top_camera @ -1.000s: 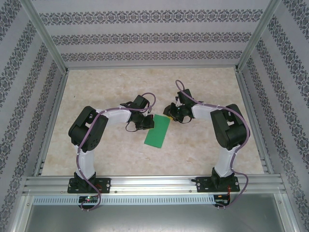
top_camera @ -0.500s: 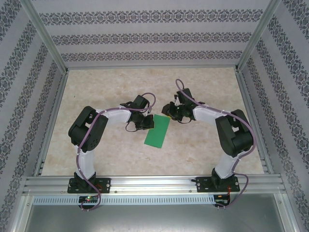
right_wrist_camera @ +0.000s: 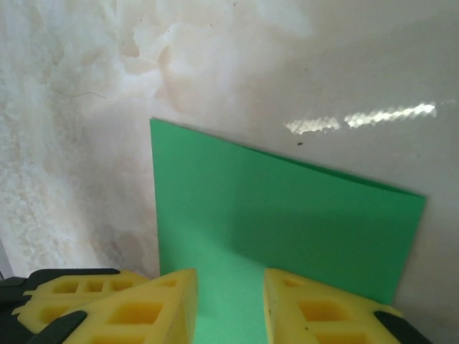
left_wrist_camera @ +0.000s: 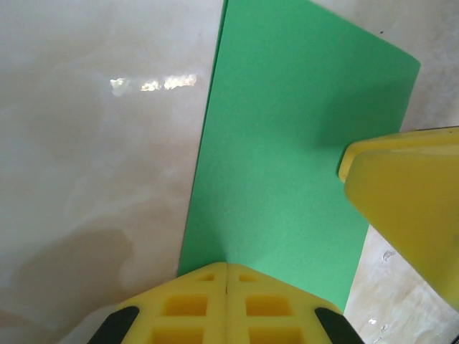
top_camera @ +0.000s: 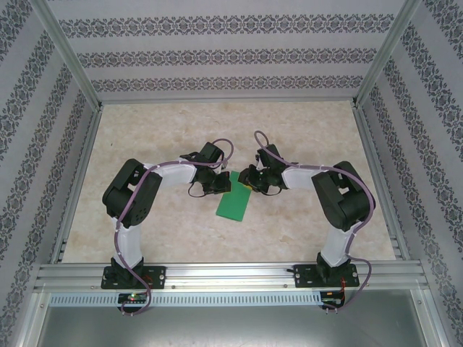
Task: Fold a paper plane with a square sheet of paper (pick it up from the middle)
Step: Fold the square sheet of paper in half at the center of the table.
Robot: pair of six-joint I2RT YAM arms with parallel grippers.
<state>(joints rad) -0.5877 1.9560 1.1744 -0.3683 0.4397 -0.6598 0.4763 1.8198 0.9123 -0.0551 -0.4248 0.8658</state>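
The sheet of paper [top_camera: 233, 204] lies flat on the worktop [top_camera: 166, 130] between the two arms. It shows as a bright green oblong, slanted a little, with its far end between the wrists. From above, that far end is partly hidden, and the layers cannot be counted.

In the left wrist view the sheet [left_wrist_camera: 287, 143] runs away from the camera, its left edge crisp and straight and its far right corner sharp. Its near edge passes beneath the left tool [left_wrist_camera: 226, 266], whose yellow fingers are pressed tight together with only a seam between them. Whether they nip the paper or merely rest on it cannot be told. One yellow finger of the right tool [left_wrist_camera: 409, 201] comes in from the right, overlapping the sheet's right edge and cut off by the frame.

In the right wrist view the sheet [right_wrist_camera: 272, 208] spreads ahead of the right tool [right_wrist_camera: 229, 283]. Its fingers stand narrowly apart, with green showing in the gap, and their lower parts are cropped. From above, the left tool [top_camera: 223, 182] and the right tool [top_camera: 249, 179] sit close together, dark but clearly separate.
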